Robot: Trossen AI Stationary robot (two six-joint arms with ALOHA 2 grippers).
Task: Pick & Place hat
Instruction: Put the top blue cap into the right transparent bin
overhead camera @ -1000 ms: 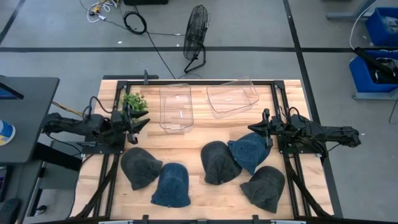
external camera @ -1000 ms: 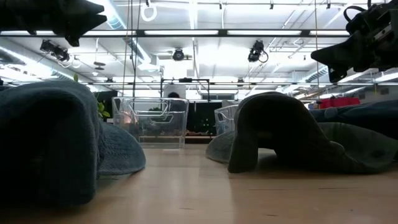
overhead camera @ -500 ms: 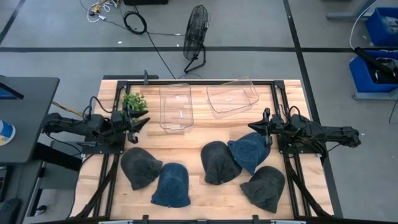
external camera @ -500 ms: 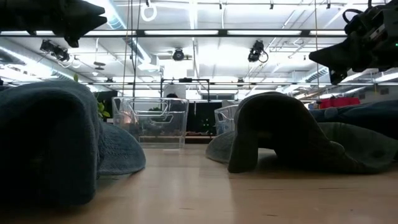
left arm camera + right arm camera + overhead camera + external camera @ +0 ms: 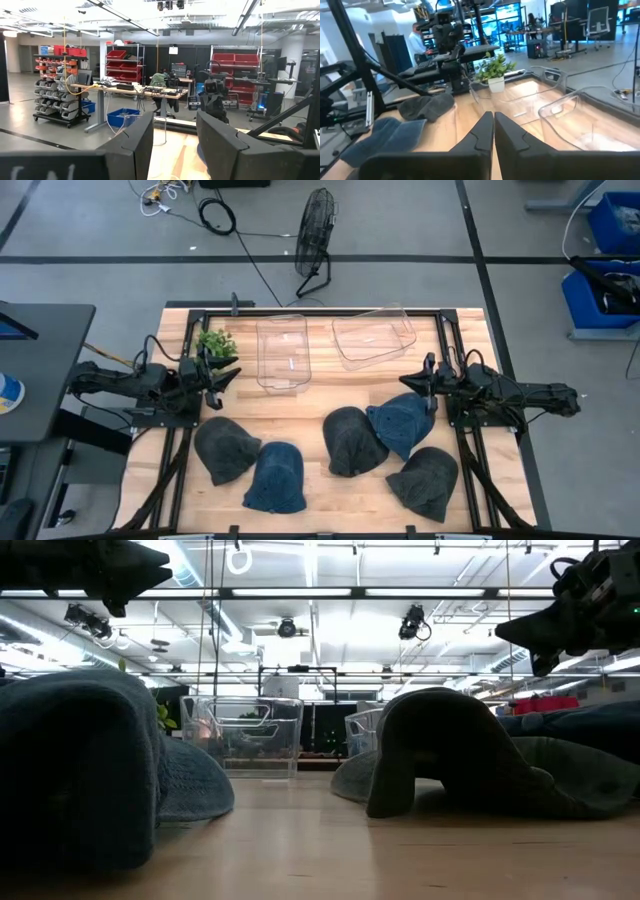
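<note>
Several soft hats lie crown up on the wooden table. In the high view, one dark grey hat [image 5: 226, 448] and one blue hat [image 5: 276, 476] lie near the left. Another grey hat [image 5: 352, 440], a blue one [image 5: 402, 422] and a grey one [image 5: 425, 480] lie on the right. My left gripper [image 5: 230, 376] hovers open at the left edge, above the table, clear of every hat. My right gripper [image 5: 412, 383] hovers shut just beyond the right blue hat's far rim. In the low view both grippers hang high: the left [image 5: 150, 562] and the right [image 5: 510, 635].
Two clear plastic bins stand at the far side, the left bin [image 5: 282, 352] and the right bin [image 5: 373, 334]. A small potted plant [image 5: 215, 343] sits at the far left corner. Bare wood [image 5: 320, 390] shows between the bins and the hats.
</note>
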